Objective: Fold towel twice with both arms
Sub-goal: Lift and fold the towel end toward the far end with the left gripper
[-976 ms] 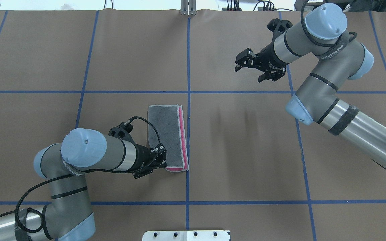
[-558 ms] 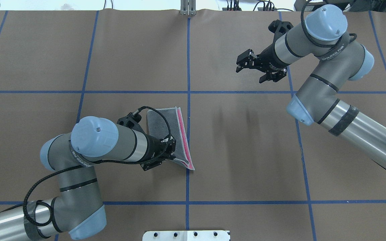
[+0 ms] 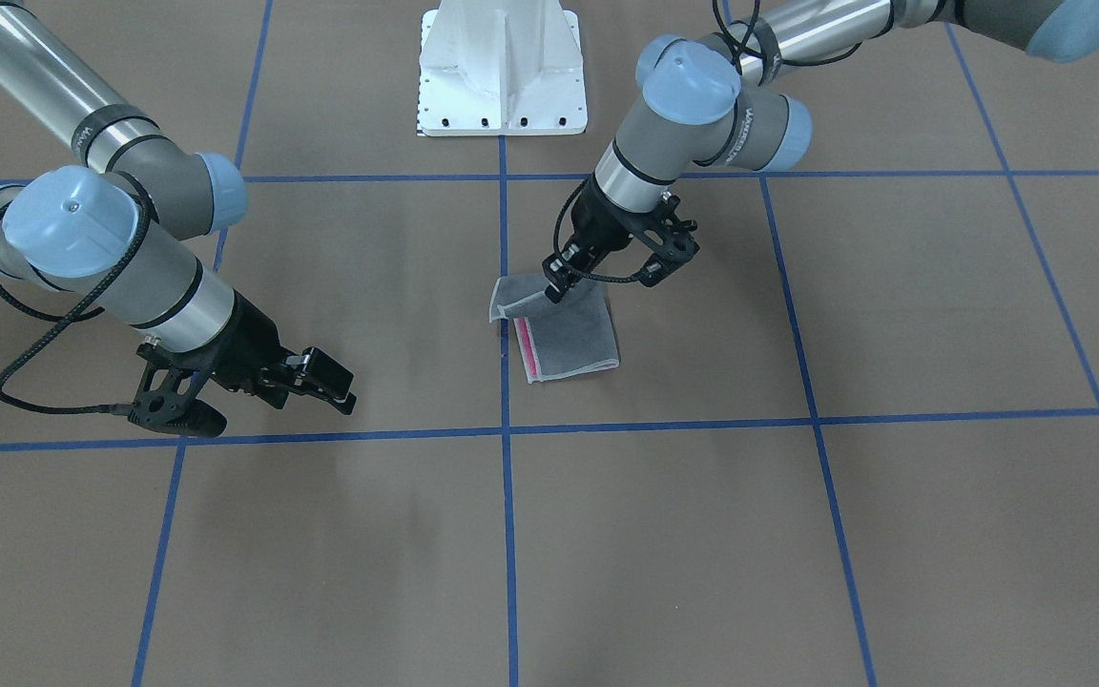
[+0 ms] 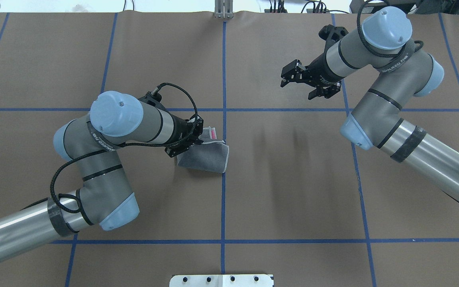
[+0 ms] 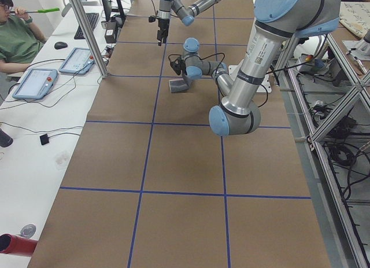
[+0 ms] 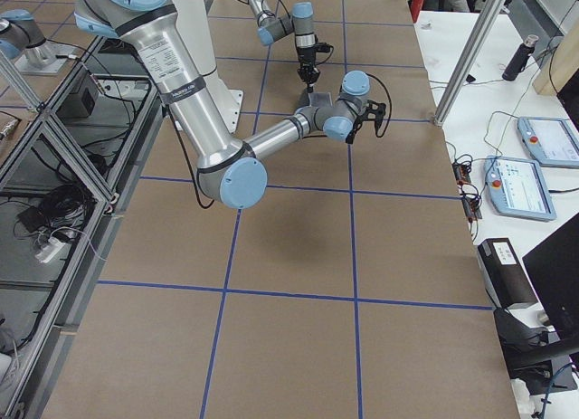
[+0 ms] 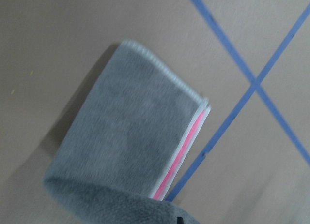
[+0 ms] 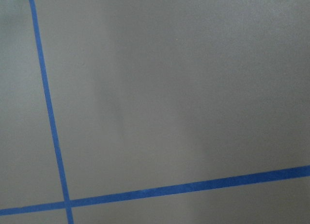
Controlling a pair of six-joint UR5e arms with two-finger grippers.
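The towel (image 4: 207, 157) lies just left of the centre tape line, dark grey face up, with a pink strip (image 4: 212, 133) showing at its far end. My left gripper (image 4: 197, 137) is shut on one end of the towel and holds it lifted and curled back over the rest. The front view shows the raised flap (image 3: 511, 298) hanging from the left gripper (image 3: 554, 286) above the flat part of the towel (image 3: 573, 339). The left wrist view shows the grey towel (image 7: 126, 132) with its pink edge (image 7: 181, 154). My right gripper (image 4: 295, 79) hovers open and empty, far off to the right.
Brown paper with blue tape lines (image 4: 224, 199) covers the table. The white pedestal base (image 3: 502, 67) stands at the robot's side. A metal bracket (image 4: 223, 10) sits at the far edge. A person and tablets (image 5: 34, 83) are beside the table.
My left gripper has lifted the towel's near end and carried it away from the robot, over the far end, so the towel is doubling over. The right arm has barely moved.
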